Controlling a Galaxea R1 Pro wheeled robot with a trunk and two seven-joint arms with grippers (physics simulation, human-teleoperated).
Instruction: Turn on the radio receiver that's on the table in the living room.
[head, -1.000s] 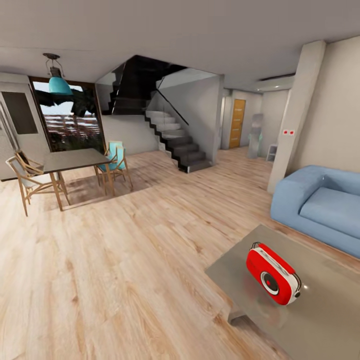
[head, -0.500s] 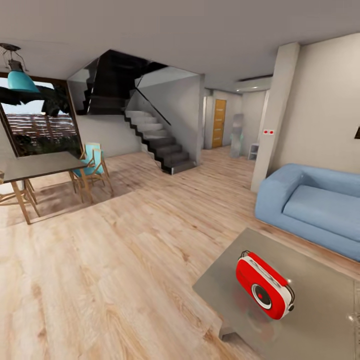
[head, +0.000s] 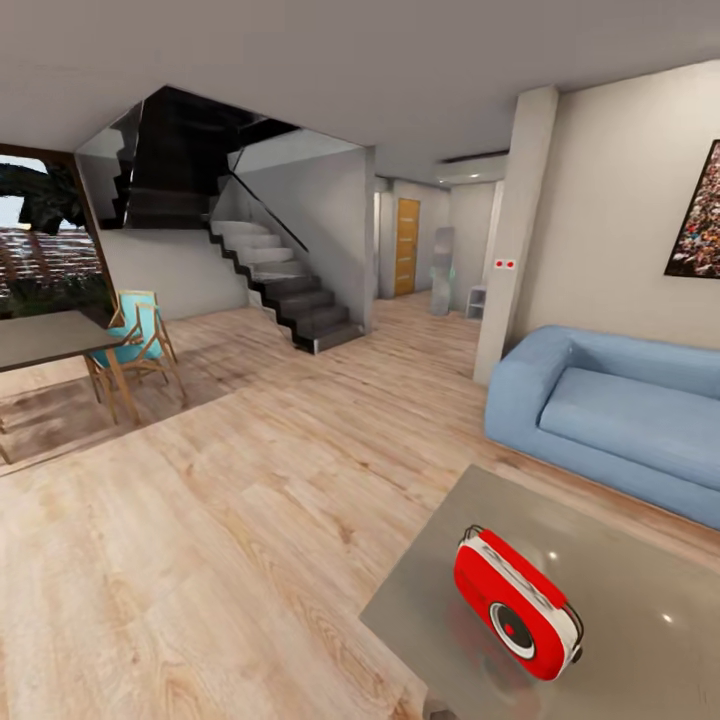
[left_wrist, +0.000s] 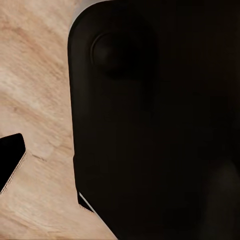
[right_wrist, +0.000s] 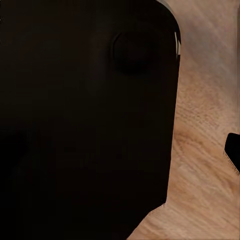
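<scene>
We see the radio receiver (head: 515, 605) on the surface (head: 620, 560) near right, the sofa (head: 610, 410) beyond it, stairs (head: 280, 285) far left.

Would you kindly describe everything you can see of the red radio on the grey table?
The radio receiver is a small, glossy red rounded box with a white trim band around its edge. A round dial with a dark ring and red centre sits on its face, and a thin dark handle arches over its top. It stands upright on the table, near the table's left corner, turned at an angle to the edges, its reflection showing in the glossy top. Only the table touches it.
</scene>
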